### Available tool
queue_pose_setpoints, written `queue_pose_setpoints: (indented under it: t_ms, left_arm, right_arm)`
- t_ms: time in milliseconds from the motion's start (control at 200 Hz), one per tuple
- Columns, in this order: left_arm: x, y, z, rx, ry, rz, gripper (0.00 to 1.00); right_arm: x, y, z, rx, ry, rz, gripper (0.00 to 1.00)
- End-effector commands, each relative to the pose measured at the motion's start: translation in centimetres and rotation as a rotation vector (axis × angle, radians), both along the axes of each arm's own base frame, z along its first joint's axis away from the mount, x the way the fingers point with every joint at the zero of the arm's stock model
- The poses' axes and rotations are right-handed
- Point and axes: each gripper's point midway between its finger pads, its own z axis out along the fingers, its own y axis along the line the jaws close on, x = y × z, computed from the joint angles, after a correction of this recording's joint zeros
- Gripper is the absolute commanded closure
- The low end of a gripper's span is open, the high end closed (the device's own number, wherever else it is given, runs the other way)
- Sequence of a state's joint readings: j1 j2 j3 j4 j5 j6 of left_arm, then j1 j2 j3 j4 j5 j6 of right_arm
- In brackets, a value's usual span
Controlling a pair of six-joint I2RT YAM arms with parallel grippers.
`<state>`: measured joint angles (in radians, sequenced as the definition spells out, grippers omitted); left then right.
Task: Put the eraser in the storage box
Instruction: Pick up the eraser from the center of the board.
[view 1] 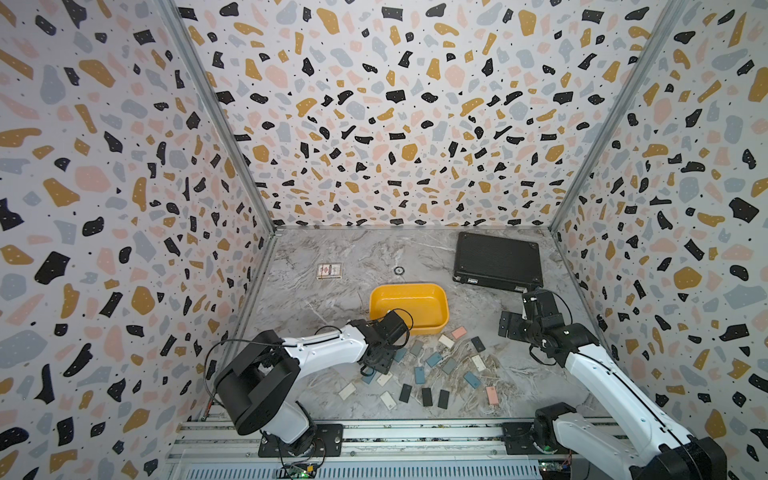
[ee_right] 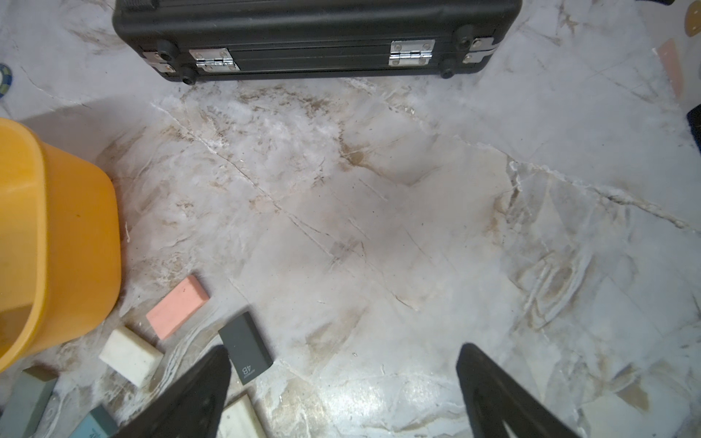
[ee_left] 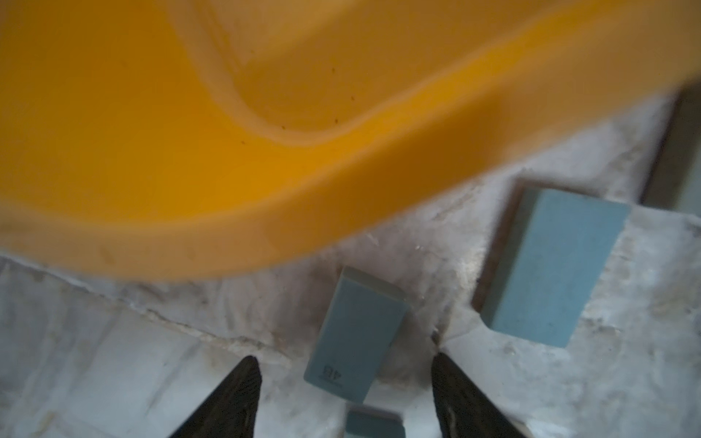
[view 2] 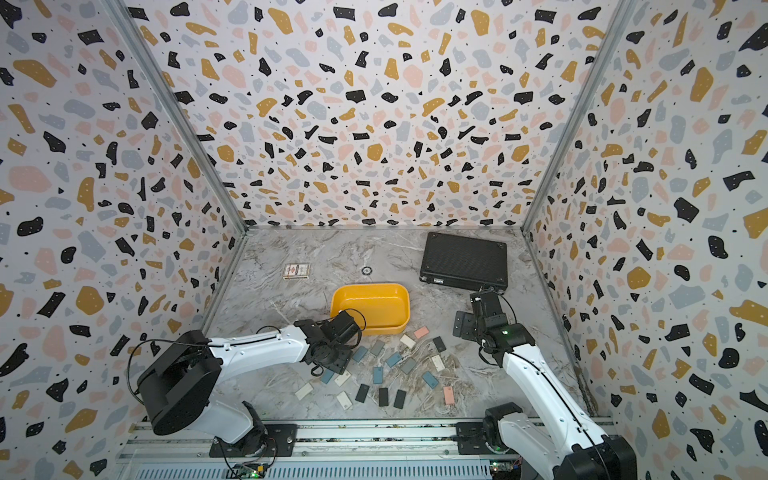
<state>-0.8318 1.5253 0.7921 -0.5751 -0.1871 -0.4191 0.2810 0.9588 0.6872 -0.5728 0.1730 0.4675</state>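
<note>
over marbled bench (ee_left: pixel 113 360), by box (ee_left: pixel 265 197): straddled tilted blue eraser (ee_left: pixel 356 333) with left fingers (ee_left: pixel 242 394) parted, not touching; probably needed squaring before pinching. right fingers (ee_right: pixel 197 390) wide, empty.

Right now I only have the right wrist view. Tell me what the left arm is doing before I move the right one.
Observer: The left arm has its jaws open on either side of a blue-grey eraser. The left wrist view shows a gap on each side.
Operator: Report on the inside of the storage box.
Observer: In both top views the storage box shows no eraser inside, though the left arm covers its near corner.
Operator: Now tell me what lies beyond the box.
Observer: A small printed card pack lies farther back than the box, on the left arm's side and well apart from it.
</note>
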Motion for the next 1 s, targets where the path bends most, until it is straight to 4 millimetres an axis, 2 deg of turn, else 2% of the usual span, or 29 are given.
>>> queue_pose_setpoints:
  t_ms: [0, 230, 360, 611, 876, 996]
  left_arm:
    - [0.15, -0.60, -0.10, -0.008, 0.015, -0.011, 0.31]
    - [0.31, -0.68, -0.42, 0.001, 0.017, -0.012, 0.33]
    - [0.07, -0.71, -0.54, 0.003, 0.034, -0.018, 0.45]
    - [-0.29, -0.59, -0.23, 0.001, 0.047, -0.016, 0.61]
    - [-0.49, -0.41, -0.28, 0.000, 0.051, -0.006, 0.71]
    - [-0.44, -0.33, -0.45, 0.001, 0.046, -0.003, 0.71]
  right_arm:
    - [-0.42, -0.36, 0.46, -0.021, -0.003, -0.004, 0.05]
    - [-0.56, -0.53, 0.39, -0.030, -0.001, -0.007, 0.05]
    - [-0.51, -0.49, 0.47, -0.032, -0.002, -0.005, 0.06]
    - [-0.45, -0.47, 0.54, -0.031, -0.005, -0.004, 0.06]
    - [-0.44, -0.50, 0.57, -0.035, -0.006, -0.004, 0.07]
    - [-0.39, -0.41, 0.64, -0.034, -0.007, 0.000, 0.07]
